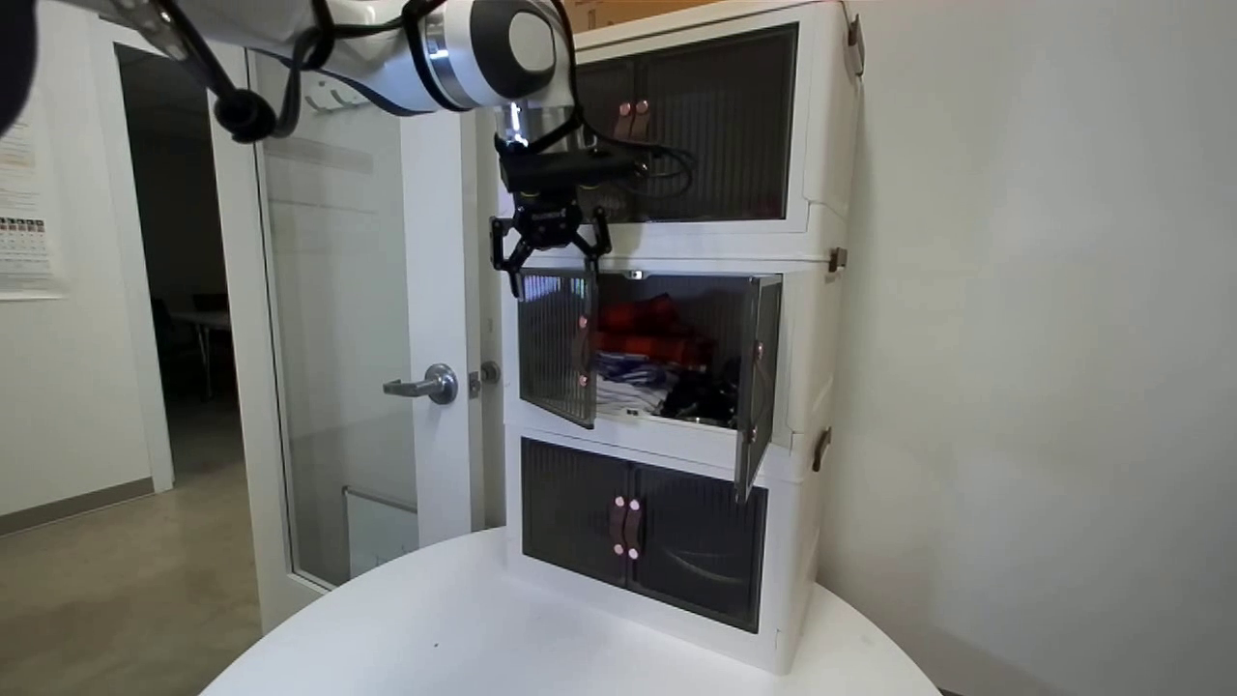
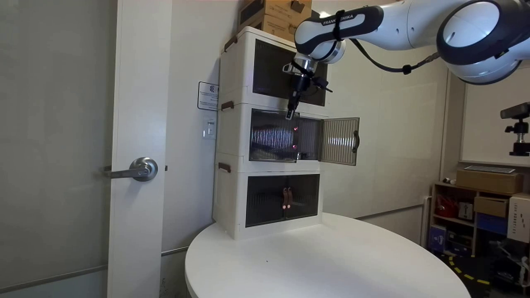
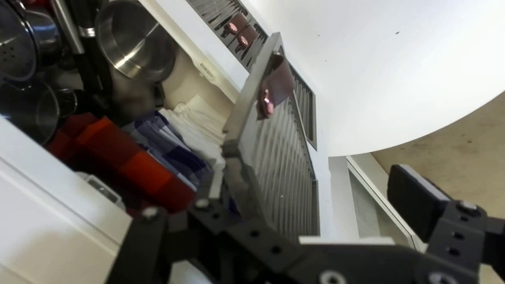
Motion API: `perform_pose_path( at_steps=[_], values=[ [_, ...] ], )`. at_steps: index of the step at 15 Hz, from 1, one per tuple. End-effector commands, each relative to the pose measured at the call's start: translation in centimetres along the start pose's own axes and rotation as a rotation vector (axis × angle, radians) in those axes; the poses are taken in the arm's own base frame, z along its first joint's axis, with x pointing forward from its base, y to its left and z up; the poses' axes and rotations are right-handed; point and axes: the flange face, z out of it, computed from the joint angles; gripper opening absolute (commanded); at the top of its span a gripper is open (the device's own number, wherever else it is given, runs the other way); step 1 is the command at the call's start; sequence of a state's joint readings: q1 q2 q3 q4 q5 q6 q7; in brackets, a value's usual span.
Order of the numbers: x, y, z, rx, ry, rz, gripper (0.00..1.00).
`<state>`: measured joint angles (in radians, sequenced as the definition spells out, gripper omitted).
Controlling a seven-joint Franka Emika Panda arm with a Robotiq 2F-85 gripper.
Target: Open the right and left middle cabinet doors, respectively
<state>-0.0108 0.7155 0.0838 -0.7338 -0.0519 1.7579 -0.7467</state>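
Note:
The right middle door, a dark smoky panel, stands wide open in both exterior views [image 1: 761, 377] [image 2: 339, 141]; it is out of the wrist view. The left middle door [image 1: 556, 343] stands ajar, its handle edge swung outward; it also shows in an exterior view [image 2: 272, 136] and the wrist view [image 3: 282, 169]. My gripper [image 1: 554, 275] [image 2: 291, 114] points down at the left door's top edge. Its jaws [image 3: 315, 189] are spread wide with nothing clamped. One finger is at the door's free edge on the cabinet side, the other outside in front. Whether that finger touches the door is unclear.
The white cabinet [image 1: 807, 367] stands on a round white table [image 1: 464, 619]. The top doors [image 1: 720, 121] and bottom doors [image 1: 580, 503] are shut. The middle tier holds red cloth [image 1: 657, 333], folded towels and a metal pot [image 3: 136, 43]. Cardboard boxes [image 2: 277, 27] sit on top.

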Motion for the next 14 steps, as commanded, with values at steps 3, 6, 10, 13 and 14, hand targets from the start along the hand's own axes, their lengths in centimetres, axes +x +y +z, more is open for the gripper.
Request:
perform_pose_path(
  at_steps=[3, 6, 10, 13, 14],
  values=[
    [1.7, -2.1, -4.1, -0.003, 0.013, 0.064, 1.0],
    [2.8, -3.1, -6.2, -0.02, 0.055, 0.082, 1.0],
    [3.2, -3.1, -6.1, -0.033, 0.062, 0.113, 1.0],
    [2.6, -2.8, -5.1, -0.001, 0.046, 0.142, 1.0],
    [2.6, -2.8, -4.4, 0.009, 0.034, 0.145, 1.0]
  ],
)
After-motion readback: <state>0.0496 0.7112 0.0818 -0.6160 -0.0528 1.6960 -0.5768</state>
